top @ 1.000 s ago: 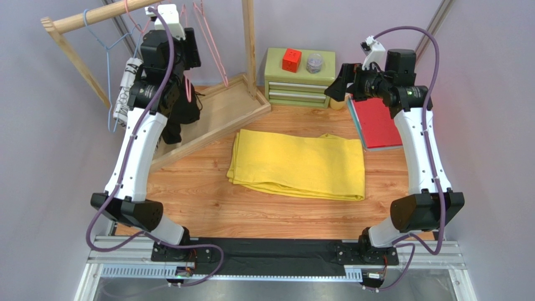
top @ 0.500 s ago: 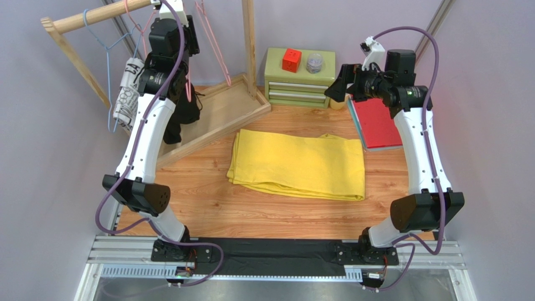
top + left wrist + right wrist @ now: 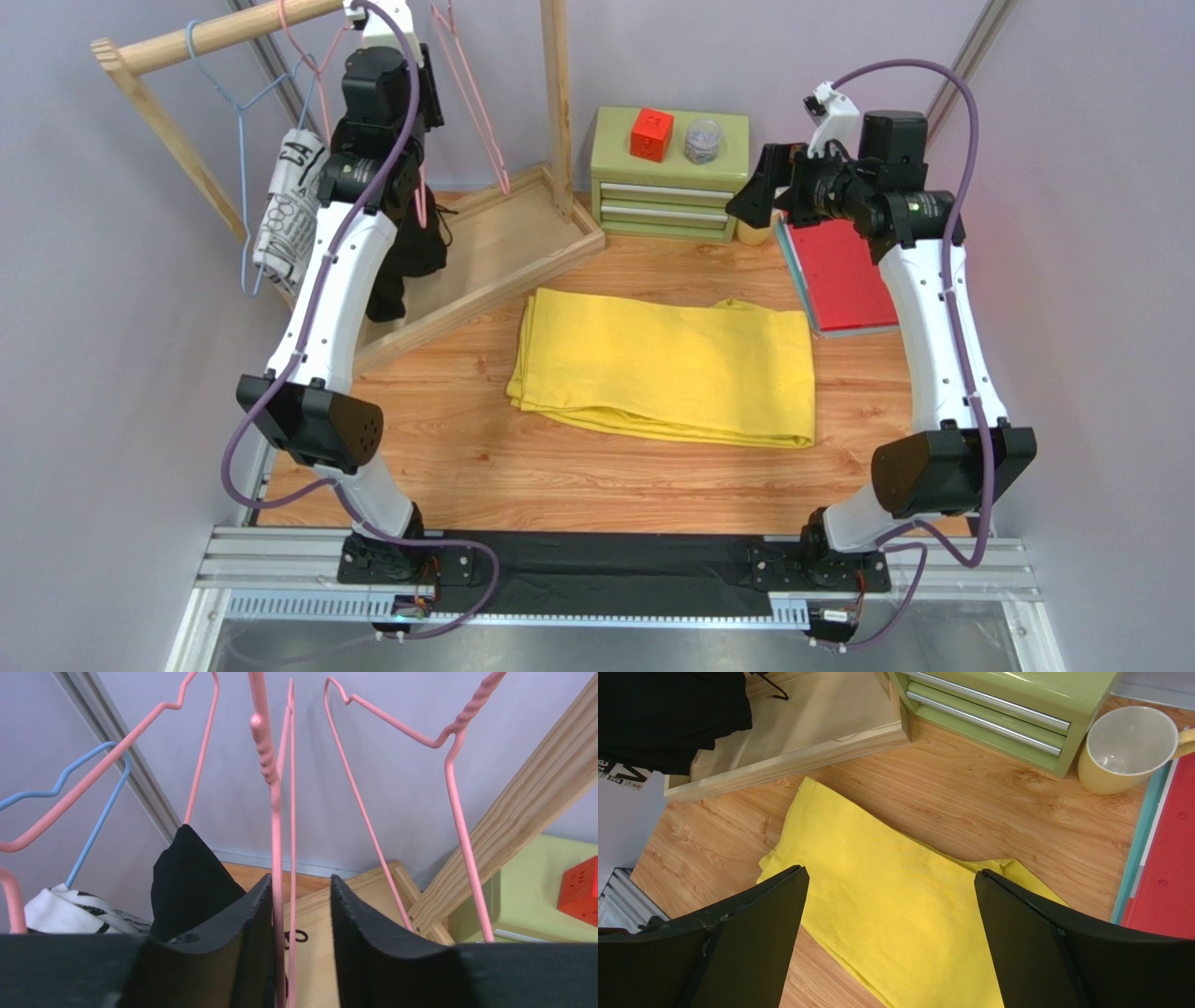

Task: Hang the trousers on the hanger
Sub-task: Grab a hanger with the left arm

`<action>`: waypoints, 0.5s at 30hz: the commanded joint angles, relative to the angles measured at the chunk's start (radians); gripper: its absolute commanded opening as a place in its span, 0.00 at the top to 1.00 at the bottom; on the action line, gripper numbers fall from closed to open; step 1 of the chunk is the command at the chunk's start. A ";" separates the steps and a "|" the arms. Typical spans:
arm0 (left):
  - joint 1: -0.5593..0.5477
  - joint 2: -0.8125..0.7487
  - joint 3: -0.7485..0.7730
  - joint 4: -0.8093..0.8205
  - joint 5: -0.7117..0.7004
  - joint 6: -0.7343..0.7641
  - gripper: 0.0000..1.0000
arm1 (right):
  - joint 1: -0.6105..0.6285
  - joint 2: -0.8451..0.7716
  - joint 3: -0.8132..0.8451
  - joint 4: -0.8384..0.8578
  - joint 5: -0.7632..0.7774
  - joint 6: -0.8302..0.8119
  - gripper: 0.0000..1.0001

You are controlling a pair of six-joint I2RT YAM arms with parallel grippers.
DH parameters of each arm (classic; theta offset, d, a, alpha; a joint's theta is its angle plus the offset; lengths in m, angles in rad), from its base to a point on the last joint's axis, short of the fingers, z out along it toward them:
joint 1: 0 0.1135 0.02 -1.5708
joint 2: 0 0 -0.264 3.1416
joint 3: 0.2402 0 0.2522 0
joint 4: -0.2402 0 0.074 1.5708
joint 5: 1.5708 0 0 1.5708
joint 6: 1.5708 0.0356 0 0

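Trousers (image 3: 666,367) lie folded flat on the table (image 3: 463,448), about midway between the two arms and free of both. At the far left stands a wooden rack (image 3: 211,35) hung with pink and blue wire hangers, a black garment (image 3: 414,259) and a patterned one (image 3: 285,210). The left arm (image 3: 337,280) reaches up to the rack's rail, its wrist among the pink wires. The right gripper (image 3: 753,193) hangs high at the far right, in front of a green drawer box (image 3: 666,175) and beside a red book (image 3: 842,273).

From the left wrist, the left gripper (image 3: 300,882) points up into the hangers. The hanger (image 3: 281,847) runs upright through the gap between the two fingers (image 3: 246,917), close against the left one. The jaws stand partly apart around the wire, with daylight on its right side, so it is straddled and not clamped. Another pink hanger (image 3: 456,812) hangs to the right, a blue hanger (image 3: 98,805) to the left, and the black garment sits just behind the left finger.

From the right wrist, the right gripper is spread wide and holds nothing, well above the table. The trousers fill the space below and between its fingers, one corner pointing towards the rack's wooden base (image 3: 808,735). A yellow mug (image 3: 1127,745) stands by the drawers at the upper right.
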 commanded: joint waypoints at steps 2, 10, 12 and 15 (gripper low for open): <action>0.009 -0.088 -0.069 0.138 0.059 -0.015 0.70 | -0.004 0.005 0.004 0.003 0.008 -0.012 0.04; 0.009 -0.129 -0.060 0.188 0.038 0.027 1.00 | -0.004 0.014 0.015 0.003 -0.012 -0.002 0.04; 0.009 -0.142 -0.043 0.217 0.052 0.059 1.00 | -0.004 0.016 0.018 0.003 -0.018 0.002 0.04; 0.009 -0.143 0.019 0.235 0.038 0.102 1.00 | -0.003 0.014 0.016 0.002 -0.017 -0.001 0.04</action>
